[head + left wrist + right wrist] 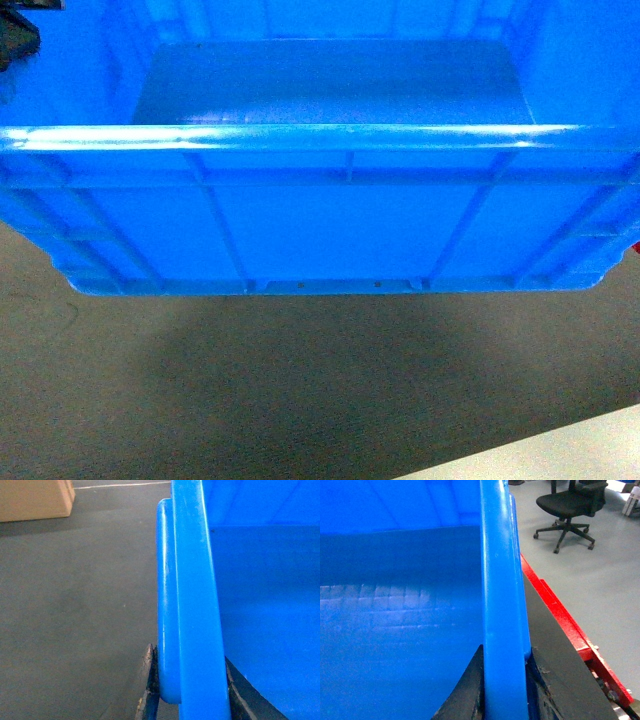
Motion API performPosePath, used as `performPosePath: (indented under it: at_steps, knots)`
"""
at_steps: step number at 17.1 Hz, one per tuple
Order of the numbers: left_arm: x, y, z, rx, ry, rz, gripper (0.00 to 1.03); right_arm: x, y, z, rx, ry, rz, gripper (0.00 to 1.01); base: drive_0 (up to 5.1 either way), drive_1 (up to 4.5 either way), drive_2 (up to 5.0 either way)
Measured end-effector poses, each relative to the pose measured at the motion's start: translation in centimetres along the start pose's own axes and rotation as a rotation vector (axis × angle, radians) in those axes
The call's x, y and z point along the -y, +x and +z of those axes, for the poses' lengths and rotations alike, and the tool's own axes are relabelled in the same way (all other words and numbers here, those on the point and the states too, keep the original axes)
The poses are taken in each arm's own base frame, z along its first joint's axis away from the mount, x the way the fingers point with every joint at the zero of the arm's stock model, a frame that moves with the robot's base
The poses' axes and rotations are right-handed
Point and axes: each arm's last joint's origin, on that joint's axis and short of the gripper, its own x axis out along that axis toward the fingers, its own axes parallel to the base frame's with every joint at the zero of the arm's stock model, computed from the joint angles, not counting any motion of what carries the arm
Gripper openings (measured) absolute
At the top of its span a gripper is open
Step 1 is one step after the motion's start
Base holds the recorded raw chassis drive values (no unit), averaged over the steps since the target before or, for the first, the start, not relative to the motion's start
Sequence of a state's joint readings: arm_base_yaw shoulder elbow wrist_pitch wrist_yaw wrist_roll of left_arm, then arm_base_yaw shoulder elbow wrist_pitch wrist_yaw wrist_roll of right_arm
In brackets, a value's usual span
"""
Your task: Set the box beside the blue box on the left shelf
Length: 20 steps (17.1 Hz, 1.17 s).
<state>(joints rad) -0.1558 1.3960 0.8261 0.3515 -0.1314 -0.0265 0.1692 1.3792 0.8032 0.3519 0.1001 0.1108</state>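
The box (330, 220) fills the head view, hiding both arms' jaws.

Box (340, 215) hung above the shelf (250, 400), left gripper (187, 690) and right gripper (505, 690) each astride a side rim.

The box (340, 220) looks like moulded plastic, glossy along its thick rim, where a bright streak of light runs, and smoother and duller on its flat floor. Fine scuffs mark the rim in the left wrist view. Beneath the box, the shelf (300, 400) is dark, matt and finely textured, perhaps carpet or rubber mat. Beside the box's right rim, a red frame (560, 615) looks like painted metal, chipped in places. Beyond it, pale floor (600, 580) is smooth with a slight sheen.
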Motion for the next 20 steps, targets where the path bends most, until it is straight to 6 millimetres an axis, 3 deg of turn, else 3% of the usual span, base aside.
performPosePath:
  at_steps: [20]
  knots:
    - [-0.01, 0.0, 0.0, 0.0, 0.0, 0.001, 0.23, 0.0, 0.0, 0.0, 0.0, 0.0, 0.0, 0.16, -1.5, -1.46, -1.5]
